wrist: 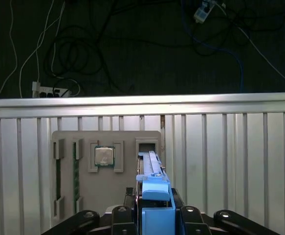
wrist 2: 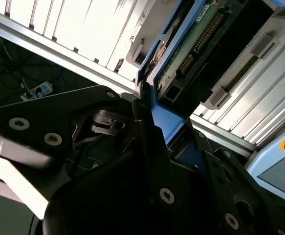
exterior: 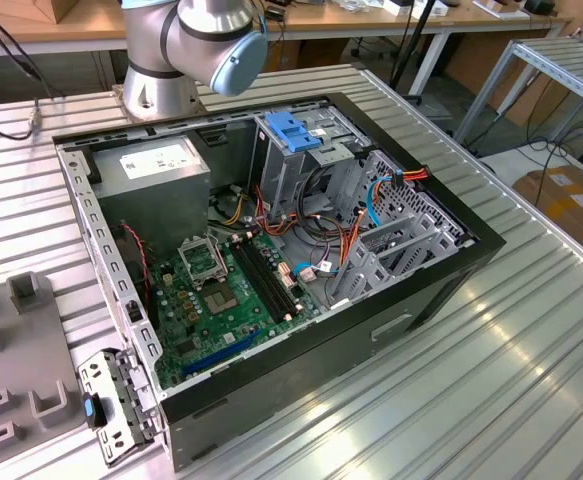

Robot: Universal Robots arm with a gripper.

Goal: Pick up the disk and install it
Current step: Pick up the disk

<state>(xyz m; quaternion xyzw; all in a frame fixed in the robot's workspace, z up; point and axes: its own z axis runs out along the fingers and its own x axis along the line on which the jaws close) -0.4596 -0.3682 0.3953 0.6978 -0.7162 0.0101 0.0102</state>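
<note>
The blue-edged disk [wrist: 154, 188] stands on edge, clamped in the pincer [wrist: 155, 211].

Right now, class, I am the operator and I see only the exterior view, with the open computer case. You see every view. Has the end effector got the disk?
Observer: Yes. In the first wrist view the end effector is closed on the disk.
Operator: Which side of the disk can you see?
Observer: In the second wrist view, its green circuit board faces the camera.
Operator: What lies past the disk?
Observer: In the first wrist view, a grey tray on the slatted table, with a processor chip in one pocket.
</note>
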